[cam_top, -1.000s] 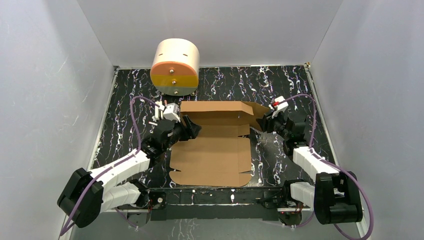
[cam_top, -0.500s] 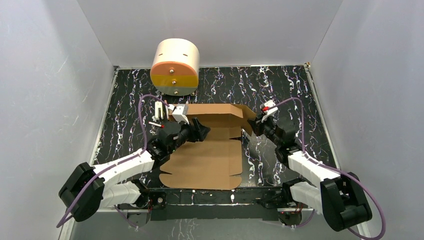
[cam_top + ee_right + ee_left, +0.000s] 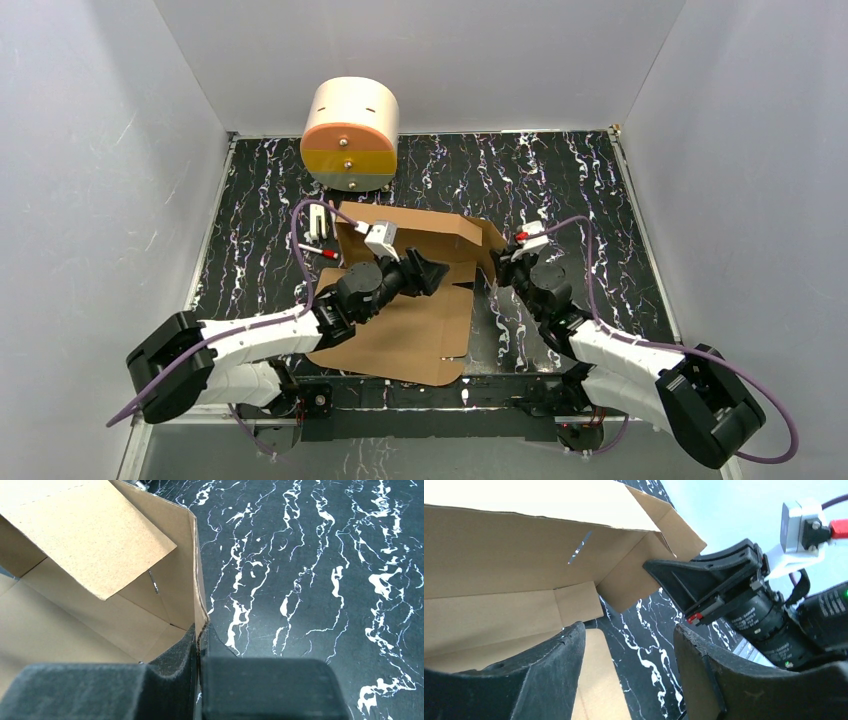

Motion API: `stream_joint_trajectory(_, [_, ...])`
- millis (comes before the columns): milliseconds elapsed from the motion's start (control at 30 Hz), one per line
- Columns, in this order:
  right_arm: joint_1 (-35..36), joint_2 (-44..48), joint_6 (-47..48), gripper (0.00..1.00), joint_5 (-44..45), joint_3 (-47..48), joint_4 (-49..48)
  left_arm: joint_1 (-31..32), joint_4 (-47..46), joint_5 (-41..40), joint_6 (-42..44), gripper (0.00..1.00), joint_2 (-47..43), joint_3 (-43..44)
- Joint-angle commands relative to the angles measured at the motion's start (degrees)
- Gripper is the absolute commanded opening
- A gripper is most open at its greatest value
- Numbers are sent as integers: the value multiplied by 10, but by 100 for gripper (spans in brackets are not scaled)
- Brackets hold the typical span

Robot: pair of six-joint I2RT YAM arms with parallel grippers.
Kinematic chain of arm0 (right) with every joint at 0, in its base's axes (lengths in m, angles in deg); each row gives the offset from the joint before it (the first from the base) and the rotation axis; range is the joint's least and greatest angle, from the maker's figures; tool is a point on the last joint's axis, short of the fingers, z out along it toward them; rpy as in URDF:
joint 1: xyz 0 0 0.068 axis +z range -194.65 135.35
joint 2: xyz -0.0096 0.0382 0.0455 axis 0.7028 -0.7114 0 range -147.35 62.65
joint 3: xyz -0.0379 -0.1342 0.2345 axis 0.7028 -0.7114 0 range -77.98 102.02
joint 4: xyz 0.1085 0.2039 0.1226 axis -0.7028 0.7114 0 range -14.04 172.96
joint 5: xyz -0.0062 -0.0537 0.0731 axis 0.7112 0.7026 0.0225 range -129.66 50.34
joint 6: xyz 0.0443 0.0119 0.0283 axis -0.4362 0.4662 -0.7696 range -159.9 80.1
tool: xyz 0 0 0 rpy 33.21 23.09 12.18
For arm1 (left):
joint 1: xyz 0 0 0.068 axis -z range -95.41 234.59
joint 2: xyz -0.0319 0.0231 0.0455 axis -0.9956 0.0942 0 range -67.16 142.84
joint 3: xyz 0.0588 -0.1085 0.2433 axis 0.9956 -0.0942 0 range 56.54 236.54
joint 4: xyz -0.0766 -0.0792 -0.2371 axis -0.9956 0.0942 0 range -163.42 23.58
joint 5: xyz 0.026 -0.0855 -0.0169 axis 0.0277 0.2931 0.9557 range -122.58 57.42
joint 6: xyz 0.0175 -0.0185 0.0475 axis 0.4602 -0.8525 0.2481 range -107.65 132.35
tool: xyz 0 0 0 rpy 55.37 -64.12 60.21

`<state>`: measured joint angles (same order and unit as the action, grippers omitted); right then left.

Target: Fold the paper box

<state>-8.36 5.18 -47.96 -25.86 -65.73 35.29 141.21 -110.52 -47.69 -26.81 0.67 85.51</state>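
The plain brown corrugated cardboard paper box [image 3: 405, 325] lies skewed at the middle of the black, white-veined marble counter [image 3: 580, 190]. Its flat near panel reaches towards the arm bases, and its far wall stands raised with a top flap leaning in over the inside. The left hand [image 3: 432, 272] hangs well above the box's floor panel, just near of the raised wall, and points right. Its fingers [image 3: 549, 670] are spread wide, holding nothing, with the panel's right edge and bare counter showing between them. The right hand [image 3: 503, 262] is at the box's far right corner, just beside the left hand. Its fingers [image 3: 172, 662] are pressed together on the upright edge of the cardboard side wall, pinching it. Inside the half-formed box only its own folded flaps show. A cream cylinder with an orange and yellow front [image 3: 350, 135] stands at the far left of the counter, apart from the box
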Motion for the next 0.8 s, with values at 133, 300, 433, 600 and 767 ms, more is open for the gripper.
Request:
stream_joint_trajectory(133, [48, -9, -29, 7, 131, 2, -56, 17, -87, -55, -53, 63, 69, 66])
stream_joint_trajectory(300, [72, -24, -29, 7, 157, 2, -68, 23, -114, -83, -55, 63, 121, 103])
stream_joint_trajectory(433, [79, -29, -31, 7, 167, 6, -69, 29, -132, -117, -62, 61, 162, 122])
stream_joint_trajectory(600, [85, -29, -29, 7, 170, 7, -69, 31, -151, -127, -58, 58, 215, 154])
stream_joint_trajectory(767, [91, -25, -23, 7, 169, 10, -62, 34, -171, -137, -46, 52, 241, 168])
